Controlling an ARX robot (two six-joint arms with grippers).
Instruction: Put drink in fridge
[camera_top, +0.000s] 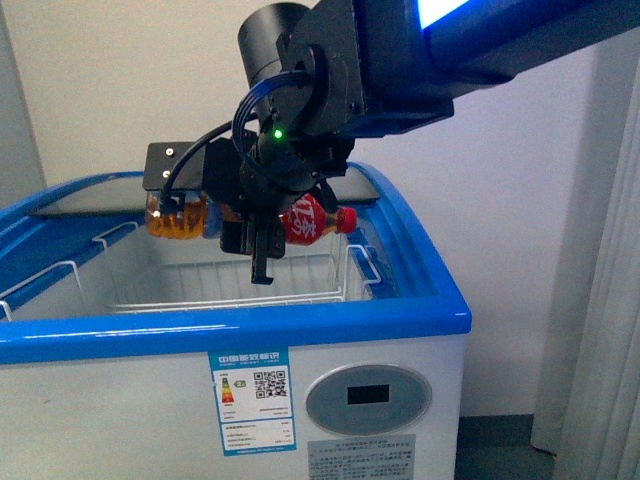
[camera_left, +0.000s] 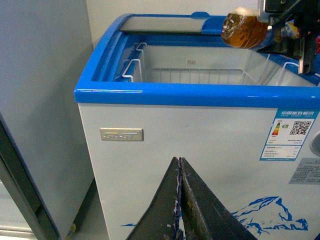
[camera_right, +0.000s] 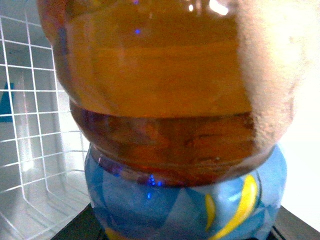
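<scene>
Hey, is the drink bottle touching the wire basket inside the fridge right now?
Apart. The left wrist view shows the drink hanging high over the opening of the fridge, clear of the wire basket below it.

Back wall (camera_top: 110, 80): plain off-white, evenly lit. Pale folded curtain (camera_top: 605, 330) on the right. Floor (camera_top: 495, 455): dark grey. Flat grey panel (camera_left: 35, 100) in left wrist view.

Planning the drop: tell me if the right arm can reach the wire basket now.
Probably yes: the fridge is open and the right tool, holding the drink, hangs above the basket.
</scene>
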